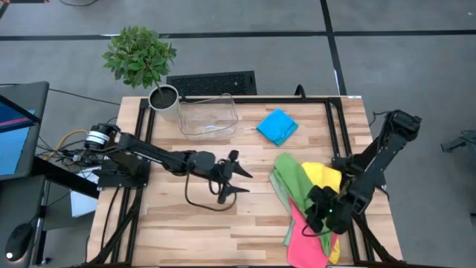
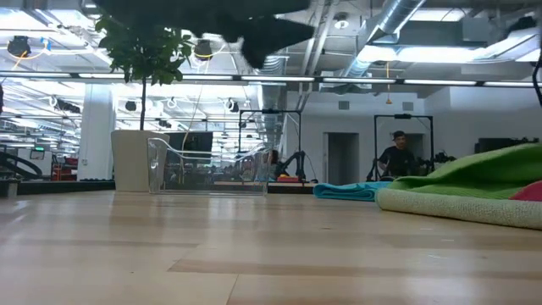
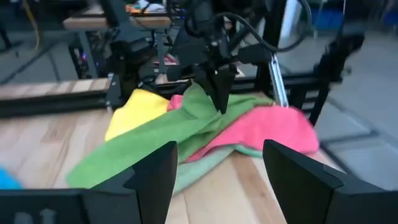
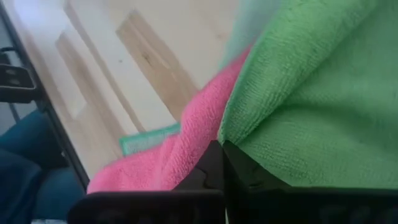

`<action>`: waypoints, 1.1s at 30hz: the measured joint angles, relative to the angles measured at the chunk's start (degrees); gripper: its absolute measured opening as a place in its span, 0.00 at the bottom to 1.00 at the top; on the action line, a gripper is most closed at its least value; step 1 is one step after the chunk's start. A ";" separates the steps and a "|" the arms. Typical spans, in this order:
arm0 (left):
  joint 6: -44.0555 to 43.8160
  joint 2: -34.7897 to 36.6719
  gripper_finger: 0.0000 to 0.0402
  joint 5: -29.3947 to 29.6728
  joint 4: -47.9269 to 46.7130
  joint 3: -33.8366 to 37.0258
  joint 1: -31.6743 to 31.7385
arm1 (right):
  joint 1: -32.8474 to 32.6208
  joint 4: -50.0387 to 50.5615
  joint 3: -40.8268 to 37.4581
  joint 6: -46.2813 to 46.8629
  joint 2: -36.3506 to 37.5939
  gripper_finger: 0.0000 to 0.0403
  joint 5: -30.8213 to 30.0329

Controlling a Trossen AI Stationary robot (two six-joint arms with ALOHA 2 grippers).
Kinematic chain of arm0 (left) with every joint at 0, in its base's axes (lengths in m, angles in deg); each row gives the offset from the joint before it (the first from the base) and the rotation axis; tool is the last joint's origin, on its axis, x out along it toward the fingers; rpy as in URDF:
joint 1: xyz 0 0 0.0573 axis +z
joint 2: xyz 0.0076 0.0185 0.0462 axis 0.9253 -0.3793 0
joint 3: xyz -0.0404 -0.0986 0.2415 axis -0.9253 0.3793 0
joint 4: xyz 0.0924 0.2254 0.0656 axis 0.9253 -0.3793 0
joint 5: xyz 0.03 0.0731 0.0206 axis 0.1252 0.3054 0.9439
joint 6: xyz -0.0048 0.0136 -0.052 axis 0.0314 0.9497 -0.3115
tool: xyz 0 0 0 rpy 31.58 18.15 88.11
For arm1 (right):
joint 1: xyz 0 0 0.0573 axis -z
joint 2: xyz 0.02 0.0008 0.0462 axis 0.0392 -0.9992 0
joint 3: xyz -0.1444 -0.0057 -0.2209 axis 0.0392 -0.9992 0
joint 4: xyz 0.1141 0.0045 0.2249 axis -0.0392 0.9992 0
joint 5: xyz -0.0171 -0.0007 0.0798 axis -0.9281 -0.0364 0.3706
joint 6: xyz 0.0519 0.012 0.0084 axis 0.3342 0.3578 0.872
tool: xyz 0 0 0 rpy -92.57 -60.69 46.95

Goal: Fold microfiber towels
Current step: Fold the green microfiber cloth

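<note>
My right hand [image 1: 325,212] is down at the near right of the counter [image 1: 223,231], fingers pressed together on an edge of the bright green towel [image 1: 297,182]. From its own wrist the green cloth fills the space just ahead of the closed fingertips, with the pink towel [image 4: 180,146] lying right beside and under it. So the green one is in my grip, at the top of the heap.

That heap is what is left. Pink towel, bright green, a pale sage green towel [image 3: 205,168] peeking out underneath and a yellow towel [image 1: 325,177] lie crumpled over one another, none of them folded as far as I can see. I judge the job is early: this pinch looks like the start of pulling one cloth free to spread it.

My left hand [image 1: 232,177] waits over the middle of the counter, fingers spread wide, holding nothing, well apart from the heap and pointed toward it.

Farther back, a blue towel [image 1: 277,126] lies alone as a small neat shape, probably already folded. Beside it to the left stands the clear plastic bin [image 1: 208,115], nothing in it that I can make out.
</note>
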 joint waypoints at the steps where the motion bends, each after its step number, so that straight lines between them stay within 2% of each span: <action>1: 2.10 -1.79 0.57 -0.02 -1.05 -1.57 -0.13 | -0.73 -0.17 0.00 1.20 -0.68 0.02 -0.38; 10: 21.33 -20.94 0.57 1.07 -3.59 -18.94 -0.99 | -1.90 -3.12 0.00 2.91 -4.22 0.05 -0.56; 19: 37.23 -33.74 0.57 10.32 -20.59 -36.74 -0.27 | -1.92 -5.35 1.41 -1.40 -4.15 0.05 -1.47; 25: 39.07 -36.70 0.57 14.47 -21.43 -40.02 1.64 | -1.94 -5.51 3.58 -4.63 -4.13 0.04 -3.16; 33: 39.02 -36.70 0.57 12.59 -23.71 -40.05 3.06 | -1.98 -5.55 5.88 -7.31 -4.13 0.06 -4.36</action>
